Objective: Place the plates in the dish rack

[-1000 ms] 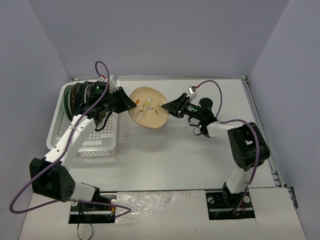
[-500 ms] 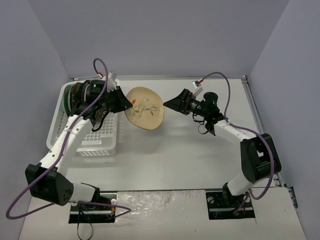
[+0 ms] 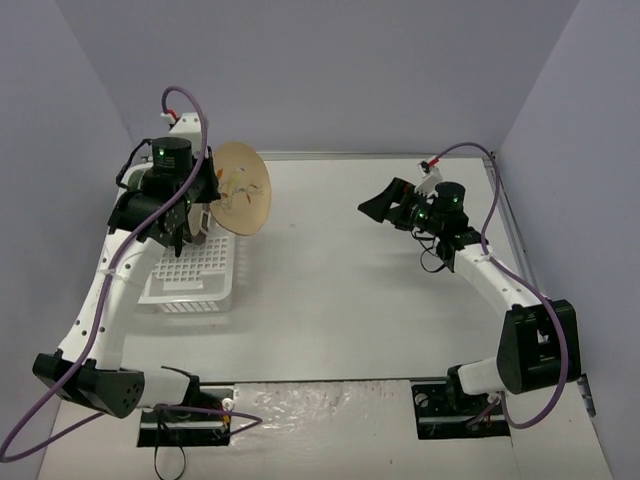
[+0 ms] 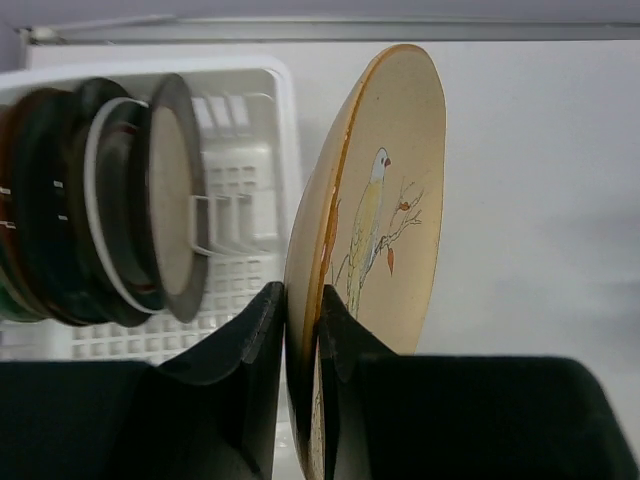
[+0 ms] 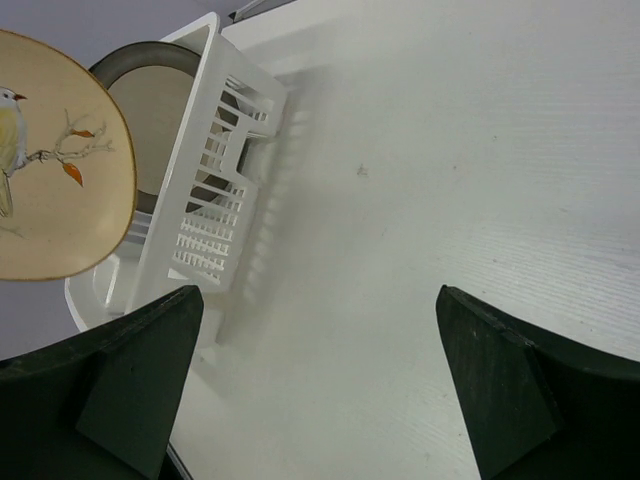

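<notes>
Left hand (image 4: 300, 300) is clamped tight on the left rim of the tan floral plate (image 4: 385, 200). It holds the plate on edge in the air, bird side facing 3 o'clock, by the 1 o'clock corner of the dish rack (image 3: 190, 285), at about 10 o'clock on the tabletop (image 3: 350, 300). Right hand (image 3: 368, 208) hangs well apart at 2 o'clock, fingers spread wide with nothing between them. More plates (image 4: 130, 220) stand upright in a row inside the rack, probably six or seven, though the far ones blur together.
</notes>
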`<state>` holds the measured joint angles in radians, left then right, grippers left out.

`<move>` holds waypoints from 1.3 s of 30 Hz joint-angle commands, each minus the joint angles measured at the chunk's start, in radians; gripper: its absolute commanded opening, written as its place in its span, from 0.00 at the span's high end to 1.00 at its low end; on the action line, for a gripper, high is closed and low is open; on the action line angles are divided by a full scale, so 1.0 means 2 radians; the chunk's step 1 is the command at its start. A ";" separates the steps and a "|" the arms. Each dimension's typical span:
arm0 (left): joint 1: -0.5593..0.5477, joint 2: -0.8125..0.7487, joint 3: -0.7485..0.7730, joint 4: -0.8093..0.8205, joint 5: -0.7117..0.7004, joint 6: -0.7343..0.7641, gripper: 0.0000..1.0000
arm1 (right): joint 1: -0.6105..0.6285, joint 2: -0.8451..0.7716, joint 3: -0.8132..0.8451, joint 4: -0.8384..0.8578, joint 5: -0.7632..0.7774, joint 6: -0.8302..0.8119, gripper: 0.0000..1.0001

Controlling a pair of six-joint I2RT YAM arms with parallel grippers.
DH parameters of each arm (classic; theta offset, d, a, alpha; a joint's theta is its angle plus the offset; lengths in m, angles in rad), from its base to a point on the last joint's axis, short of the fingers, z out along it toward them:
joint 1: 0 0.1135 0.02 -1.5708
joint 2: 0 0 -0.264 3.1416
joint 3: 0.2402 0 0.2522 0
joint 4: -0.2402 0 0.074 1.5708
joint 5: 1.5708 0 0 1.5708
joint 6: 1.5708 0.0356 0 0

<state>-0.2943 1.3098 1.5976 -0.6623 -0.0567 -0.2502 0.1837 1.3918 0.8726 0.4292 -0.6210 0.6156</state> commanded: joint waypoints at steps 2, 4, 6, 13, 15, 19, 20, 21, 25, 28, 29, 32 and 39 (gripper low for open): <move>0.001 0.004 0.076 0.083 -0.157 0.129 1.00 | -0.004 -0.021 0.012 -0.009 0.010 -0.029 0.00; 0.001 0.016 0.079 0.108 -0.184 0.154 1.00 | -0.006 -0.018 0.011 -0.007 0.006 -0.028 0.00; 0.001 0.032 0.079 0.125 -0.198 0.176 1.00 | -0.007 -0.016 0.009 -0.005 0.004 -0.026 0.00; 0.001 0.088 0.080 0.159 -0.231 0.204 1.00 | -0.013 -0.008 0.010 -0.007 0.002 -0.025 0.00; 0.000 0.105 0.084 0.164 -0.243 0.208 1.00 | -0.013 -0.006 0.009 -0.007 0.001 -0.026 0.00; 0.000 0.137 0.090 0.179 -0.256 0.217 1.00 | -0.014 -0.008 0.005 -0.007 0.002 -0.027 0.00; 0.000 0.143 0.090 0.183 -0.257 0.218 1.00 | -0.014 -0.008 0.004 -0.008 0.002 -0.027 0.00; 0.000 0.149 0.091 0.185 -0.258 0.219 1.00 | -0.014 -0.009 0.003 -0.008 0.002 -0.027 0.00; 0.001 0.179 0.092 0.191 -0.267 0.223 1.00 | -0.014 -0.011 -0.002 -0.008 0.000 -0.028 0.00; 0.001 0.193 0.089 0.197 -0.274 0.222 1.00 | -0.016 -0.011 -0.003 -0.008 -0.003 -0.029 0.00; 0.001 0.197 0.085 0.200 -0.278 0.221 1.00 | -0.017 -0.011 -0.004 -0.008 -0.004 -0.030 0.00; 0.001 0.207 0.074 0.211 -0.287 0.219 1.00 | -0.018 -0.010 -0.007 -0.005 -0.005 -0.030 0.00; 0.001 0.225 0.059 0.220 -0.286 0.211 1.00 | -0.019 -0.006 -0.013 0.005 -0.014 -0.024 0.00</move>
<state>-0.2935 1.8122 1.6751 -0.3825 -0.5633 0.1658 0.1509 1.3865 0.8413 0.3695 -0.6171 0.5739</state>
